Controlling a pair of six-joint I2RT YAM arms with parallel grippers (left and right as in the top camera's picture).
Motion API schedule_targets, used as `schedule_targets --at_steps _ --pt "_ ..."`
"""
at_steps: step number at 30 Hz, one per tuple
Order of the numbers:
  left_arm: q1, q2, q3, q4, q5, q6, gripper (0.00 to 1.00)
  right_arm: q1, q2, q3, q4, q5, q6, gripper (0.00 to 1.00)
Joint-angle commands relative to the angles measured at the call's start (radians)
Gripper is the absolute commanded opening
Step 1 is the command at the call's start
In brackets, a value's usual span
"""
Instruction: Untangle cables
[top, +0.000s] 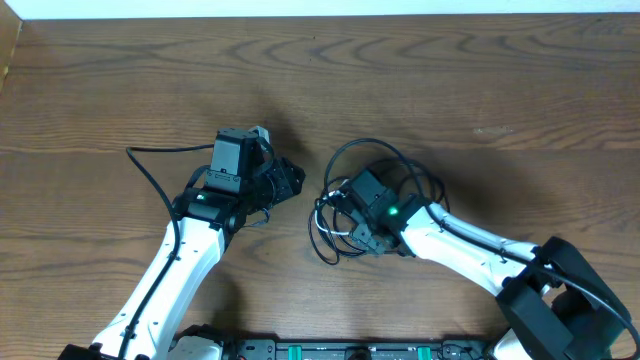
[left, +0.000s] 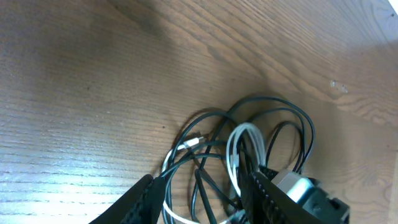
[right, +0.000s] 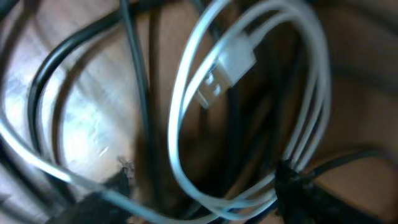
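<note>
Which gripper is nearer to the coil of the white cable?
Right. The right gripper is directly over the white cable's coil; the left gripper is off to the side, short of the coil.

No readable text, label, brand, number or sign in any view. Nothing legible on the white cable plug, the black cables or the table.

Overhead downward; both wrists near cables
</note>
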Motion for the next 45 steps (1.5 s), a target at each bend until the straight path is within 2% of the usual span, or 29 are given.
schedule_targets --at_steps 1,5,6,7,12,19,20,28,34,40,45 --pt "0.004 -0.011 0.010 -0.012 -0.010 0.002 0.47 0.023 0.005 -0.002 0.026 0.148 0.010 0.51" --pt "0.004 -0.011 0.010 -0.035 -0.010 0.002 0.47 0.027 0.002 0.004 0.033 0.150 0.048 0.10" --pt "0.004 -0.011 0.010 -0.039 -0.010 0.002 0.47 0.027 -0.003 0.009 0.027 0.149 0.071 0.04" --pt "0.004 -0.011 0.010 -0.042 -0.011 0.002 0.51 0.027 -0.010 0.017 0.016 0.149 0.091 0.01" --pt "0.004 -0.011 0.010 -0.042 -0.038 0.002 0.54 0.027 -0.095 0.035 -0.028 0.150 0.130 0.01" --pt "0.004 -0.011 0.010 -0.042 -0.048 0.002 0.57 0.026 -0.322 0.035 -0.095 0.149 0.260 0.01" --pt "0.004 -0.011 0.010 -0.042 -0.049 0.002 0.61 0.026 -0.357 0.035 -0.109 0.146 0.277 0.01" --pt "0.004 -0.011 0.010 -0.042 -0.059 0.002 0.80 0.025 -0.566 0.035 -0.199 0.072 0.340 0.01" --pt "0.004 -0.011 0.010 -0.043 -0.059 0.002 0.84 0.024 -0.596 0.035 -0.224 0.071 0.391 0.01" --pt "0.004 -0.011 0.010 -0.056 -0.059 0.002 0.84 0.024 -0.578 0.035 -0.220 0.070 0.521 0.02" --pt "0.004 -0.011 0.010 -0.068 -0.059 0.002 0.84 0.024 -0.557 0.035 -0.220 0.041 0.534 0.03"
